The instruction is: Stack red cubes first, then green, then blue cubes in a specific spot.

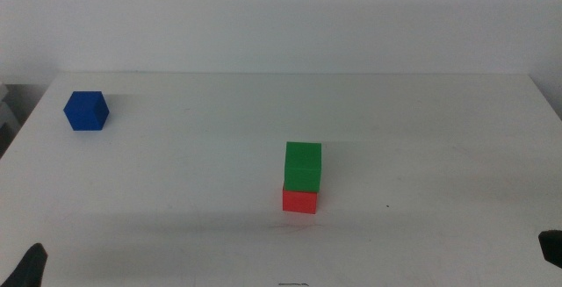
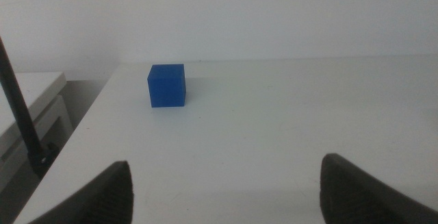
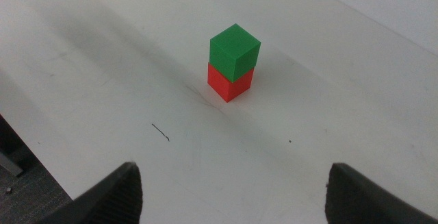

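Note:
The green cube (image 1: 303, 164) sits squarely on top of the red cube (image 1: 299, 200) near the middle of the white table (image 1: 421, 129); the right wrist view shows the same stack, green cube (image 3: 235, 51) over red cube (image 3: 229, 85). The blue cube (image 1: 86, 111) rests alone at the far left of the table, also seen as the blue cube (image 2: 167, 85) in the left wrist view. My left gripper (image 2: 226, 190) is open and empty, low at the table's front left, well short of the blue cube. My right gripper (image 3: 233, 190) is open and empty at the front right, away from the stack.
A thin dark mark (image 3: 161, 133) lies on the tabletop in front of the stack. A dark rod (image 2: 20, 114) and a lower white surface (image 2: 31, 107) stand beyond the table's left edge.

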Robot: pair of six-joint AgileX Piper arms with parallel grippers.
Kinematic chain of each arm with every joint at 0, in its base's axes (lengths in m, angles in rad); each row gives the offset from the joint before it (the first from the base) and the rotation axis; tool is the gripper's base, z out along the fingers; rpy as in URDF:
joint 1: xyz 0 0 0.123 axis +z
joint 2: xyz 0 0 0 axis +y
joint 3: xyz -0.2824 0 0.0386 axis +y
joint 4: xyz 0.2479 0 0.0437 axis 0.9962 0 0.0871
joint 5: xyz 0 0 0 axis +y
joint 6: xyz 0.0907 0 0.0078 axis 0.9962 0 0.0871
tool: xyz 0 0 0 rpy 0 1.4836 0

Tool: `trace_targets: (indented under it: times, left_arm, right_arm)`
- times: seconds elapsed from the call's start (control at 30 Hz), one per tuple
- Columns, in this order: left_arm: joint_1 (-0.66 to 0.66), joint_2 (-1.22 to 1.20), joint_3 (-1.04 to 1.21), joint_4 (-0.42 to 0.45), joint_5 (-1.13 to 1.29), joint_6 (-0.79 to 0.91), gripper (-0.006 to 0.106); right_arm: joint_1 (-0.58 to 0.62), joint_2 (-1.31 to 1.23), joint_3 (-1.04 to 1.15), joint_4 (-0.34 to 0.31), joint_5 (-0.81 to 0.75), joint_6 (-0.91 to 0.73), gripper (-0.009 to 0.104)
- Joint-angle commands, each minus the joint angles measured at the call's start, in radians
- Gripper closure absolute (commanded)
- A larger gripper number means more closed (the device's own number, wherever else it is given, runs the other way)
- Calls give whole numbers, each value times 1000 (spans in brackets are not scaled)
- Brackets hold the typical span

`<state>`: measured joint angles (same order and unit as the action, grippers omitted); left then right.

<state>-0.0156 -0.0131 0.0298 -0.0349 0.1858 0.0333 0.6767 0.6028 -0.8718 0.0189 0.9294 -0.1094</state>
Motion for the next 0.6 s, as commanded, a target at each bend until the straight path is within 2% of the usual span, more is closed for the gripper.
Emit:
trace_targets:
  times: [0.0, 0.13, 0.23, 0.57]
  left_arm:
    - [-1, -21, -4, -4, -77, -3, 7]
    - [16, -21, -4, 161, -73, -2, 7]
    - [16, -21, -4, 215, -73, -3, 7]
    - [16, -21, -4, 233, -63, -3, 7]
  right_arm:
    - [-7, 3, -23, -12, -76, -13, 7]
    - [-7, 3, -23, -11, -76, -13, 7]
    - [-7, 3, -23, -13, -76, -13, 7]
    - [-7, 3, -23, -28, -76, -13, 7]
